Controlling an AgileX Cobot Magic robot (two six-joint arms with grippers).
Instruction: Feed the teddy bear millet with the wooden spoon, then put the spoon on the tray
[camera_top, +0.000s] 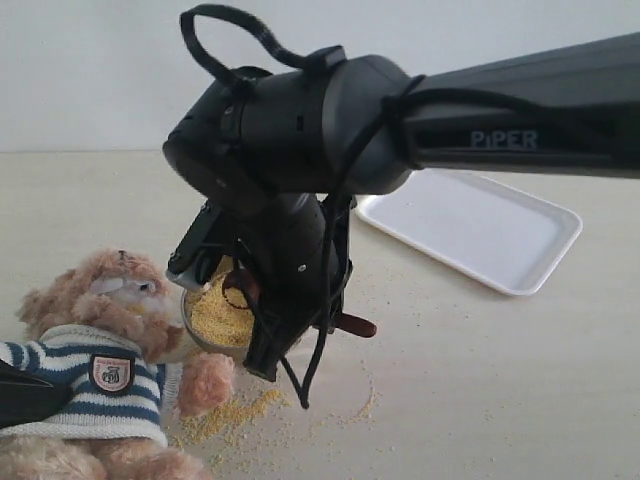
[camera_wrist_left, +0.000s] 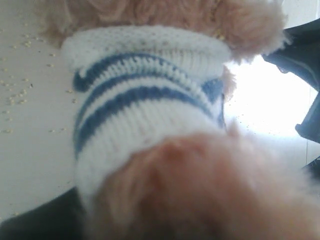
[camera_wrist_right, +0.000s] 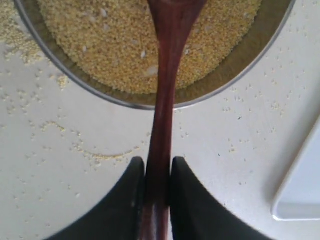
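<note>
The teddy bear (camera_top: 100, 330) lies at the lower left in its striped sweater. Beside its head stands the steel bowl (camera_top: 195, 335) of millet (camera_top: 218, 315). My right gripper (camera_wrist_right: 158, 163) is shut on the handle of the wooden spoon (camera_wrist_right: 165, 100), whose oval end (camera_top: 240, 288) is over the millet (camera_wrist_right: 115, 45) in the bowl (camera_wrist_right: 260, 45). The handle's tail (camera_top: 356, 325) sticks out past the fingers. The left wrist view is filled by the bear's sleeve (camera_wrist_left: 145, 100) and fur (camera_wrist_left: 210, 190), so the left jaws are mostly hidden. A dark part of the left arm (camera_top: 22, 395) shows by the bear's side.
The white tray (camera_top: 480, 228) lies at the back right, and its corner (camera_wrist_right: 300, 195) shows in the right wrist view. Loose millet (camera_top: 235, 410) is scattered on the table in front of the bowl. My right arm (camera_top: 500, 110) spans the upper view.
</note>
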